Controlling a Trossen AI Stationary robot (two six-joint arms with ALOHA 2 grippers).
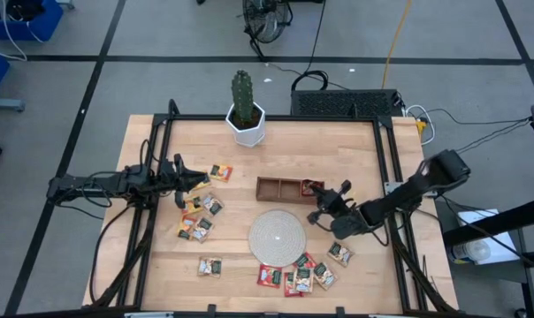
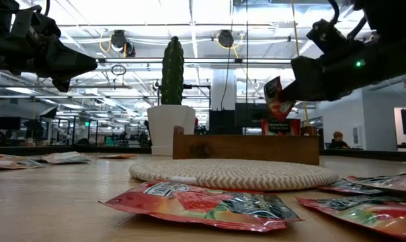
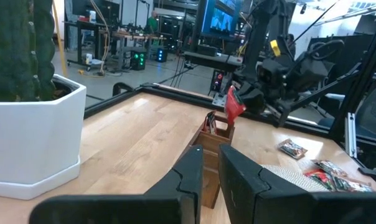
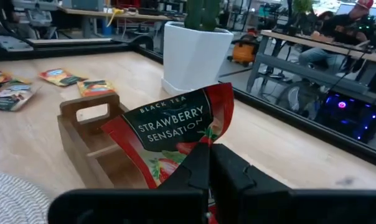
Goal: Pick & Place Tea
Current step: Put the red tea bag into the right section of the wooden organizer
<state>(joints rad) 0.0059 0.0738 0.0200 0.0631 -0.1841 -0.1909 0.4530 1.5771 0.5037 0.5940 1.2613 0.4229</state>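
Note:
My right gripper [image 1: 318,196] is shut on a red tea sachet [image 4: 175,127] printed "Strawberry Sensation", above the right end of the brown wooden tray [image 1: 283,187]. The low view shows that sachet [image 2: 275,99] hanging over the tray [image 2: 247,148]. My left gripper [image 1: 199,181] is slightly open and holds nothing, raised above the orange sachets [image 1: 220,172] on the table's left part. More orange-yellow sachets [image 1: 199,219] lie flat left of the woven disc [image 1: 278,234]. Red and green ones [image 1: 295,276] lie near its front right. My right gripper pinches the red sachet between its two fingers at one edge [image 4: 197,149]. The fingers slant down from the table's right side. The sachet is lifted clear, tilted, and sticks out beyond the fingertips above the tray's right compartment.
A cactus in a white hexagonal pot [image 1: 246,122] stands at the far edge, behind the tray. The woven disc lies just in front of the tray. One sachet [image 1: 210,265] lies alone near the front left. Black frame rails [image 1: 384,168] run along both table sides.

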